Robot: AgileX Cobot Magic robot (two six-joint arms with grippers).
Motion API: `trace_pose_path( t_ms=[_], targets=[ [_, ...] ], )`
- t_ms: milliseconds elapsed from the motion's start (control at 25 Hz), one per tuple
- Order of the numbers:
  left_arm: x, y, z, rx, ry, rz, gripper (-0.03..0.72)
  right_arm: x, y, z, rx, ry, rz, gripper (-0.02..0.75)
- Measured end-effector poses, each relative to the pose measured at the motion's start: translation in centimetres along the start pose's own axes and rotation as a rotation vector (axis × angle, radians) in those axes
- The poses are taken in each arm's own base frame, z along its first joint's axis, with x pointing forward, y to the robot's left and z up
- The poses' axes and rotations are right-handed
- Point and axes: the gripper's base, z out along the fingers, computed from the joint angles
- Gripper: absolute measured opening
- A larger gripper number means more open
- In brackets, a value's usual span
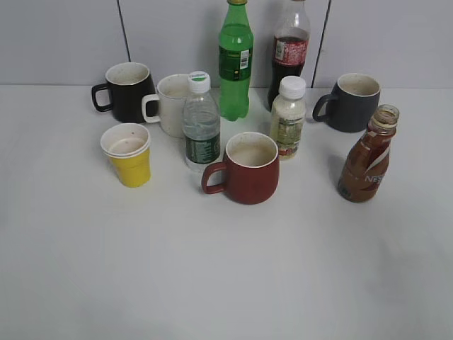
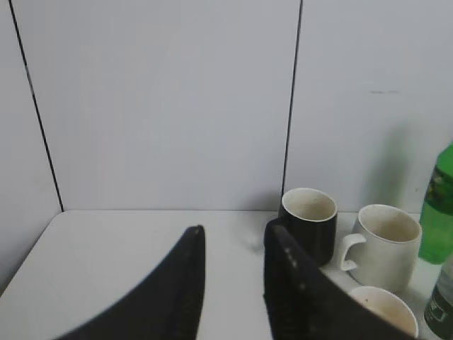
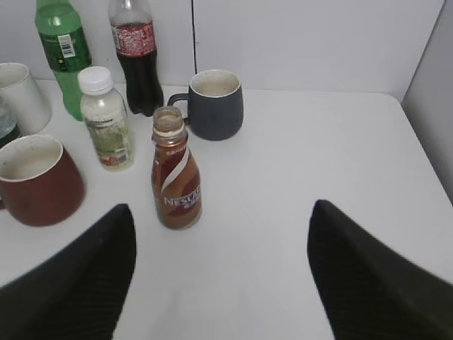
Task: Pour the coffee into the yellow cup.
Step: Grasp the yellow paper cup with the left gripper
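Observation:
The coffee bottle (image 1: 367,157) stands upright and capless at the right of the table; in the right wrist view (image 3: 175,172) it is ahead and left of centre. The yellow cup (image 1: 129,155) stands at the left, its white rim just showing in the left wrist view (image 2: 382,309). My right gripper (image 3: 221,212) is wide open and empty, short of the bottle. My left gripper (image 2: 233,237) is open and empty over bare table left of the cups. Neither gripper shows in the exterior view.
A dark red mug (image 1: 248,168), water bottle (image 1: 201,132), white mug (image 1: 170,105), black mug (image 1: 126,91), green bottle (image 1: 235,62), cola bottle (image 1: 289,53), white-capped bottle (image 1: 288,117) and grey mug (image 1: 351,102) crowd the back. White table (image 1: 226,269) lies in front.

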Motion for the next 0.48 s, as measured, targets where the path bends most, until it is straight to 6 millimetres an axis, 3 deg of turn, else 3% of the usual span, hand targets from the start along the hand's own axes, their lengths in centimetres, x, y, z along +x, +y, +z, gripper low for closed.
trace_pose_path(
  t_ms=[160,240,360,480],
  targets=[
    [0.6,-0.6,3.2,0.029,-0.002,-0.005,0.226,-1.1,-0.3,3.7,0.015,-0.021,0.022,0.567],
    [2.0,-1.5,5.9,0.062,0.045,0.005,0.226,-1.7,-0.5,5.7,0.027,-0.05,0.031,0.568],
    [3.5,-2.5,8.1,0.093,0.082,0.018,0.226,-1.7,-0.9,8.9,0.045,-0.049,0.05,0.568],
    [6.3,-3.5,11.0,0.109,0.141,0.039,0.226,-0.5,-1.1,12.2,0.061,0.028,0.074,0.568]
  ],
)
